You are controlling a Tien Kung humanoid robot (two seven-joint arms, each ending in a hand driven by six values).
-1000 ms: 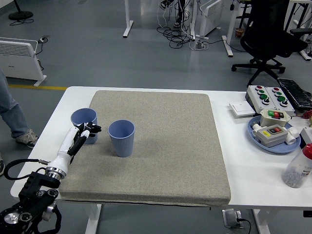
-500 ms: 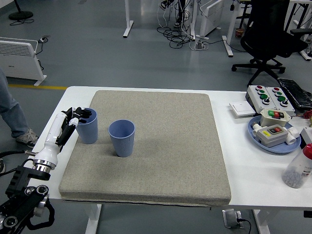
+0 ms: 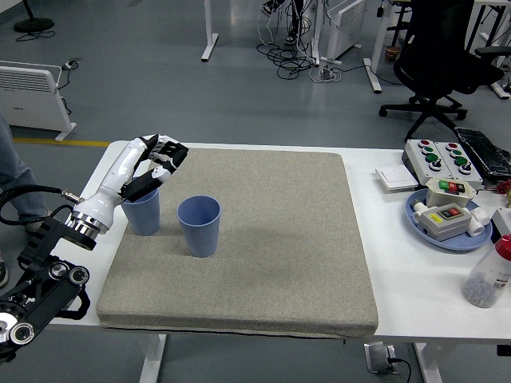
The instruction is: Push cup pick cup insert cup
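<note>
Two blue ribbed cups stand upright on a grey mat (image 3: 263,239). The left cup (image 3: 144,215) sits at the mat's left edge, partly hidden behind my left hand. The second cup (image 3: 199,226) stands just to its right, apart from it. My left hand (image 3: 160,159) hovers above the left cup's rim, fingers loosely curled and holding nothing. Its white forearm slants down to the lower left. The right arm does not show.
At the table's right stand a control box with red and green buttons (image 3: 435,157), a blue plate (image 3: 459,239) holding switch boxes, and a clear bottle (image 3: 489,275). A person's leg (image 3: 14,179) shows at the far left. An office chair (image 3: 447,64) is behind the table.
My left hand has risen from beside the left cup to above its rim and moved slightly to the right. Both cups have stayed in place.
</note>
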